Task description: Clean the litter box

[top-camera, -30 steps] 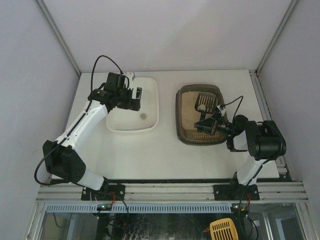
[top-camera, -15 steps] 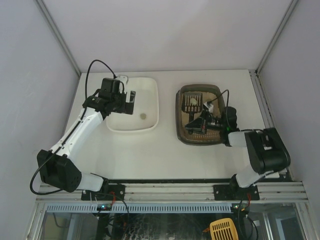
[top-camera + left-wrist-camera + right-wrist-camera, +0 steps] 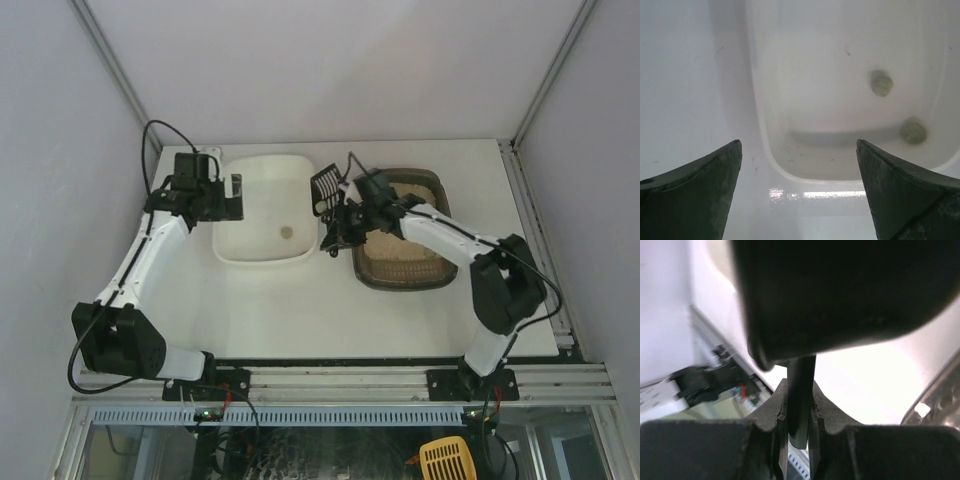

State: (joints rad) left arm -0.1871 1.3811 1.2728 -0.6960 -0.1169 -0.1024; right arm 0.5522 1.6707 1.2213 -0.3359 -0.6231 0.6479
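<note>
The litter box (image 3: 402,283), a dark tray of beige litter, sits right of centre. My right gripper (image 3: 338,225) is shut on the handle of a black slotted scoop (image 3: 325,184). It holds the scoop tilted in the air between the litter box and the white tub (image 3: 265,260), with the head over the tub's right rim. In the right wrist view the handle (image 3: 801,405) is pinched between the fingers and the scoop head (image 3: 840,290) fills the top. My left gripper (image 3: 226,196) is open and empty at the tub's left rim. The scoop carries a round grey clump.
The white tub (image 3: 765,125) holds two grey-green clumps (image 3: 881,83) (image 3: 913,131); one clump shows from above (image 3: 287,232). My open left gripper (image 3: 798,143) hovers over the tub's corner. White walls enclose the table on three sides.
My right arm lifted the scoop out of the litter box and swung it left to the tub's right rim. My left gripper drew back left from over the tub.
</note>
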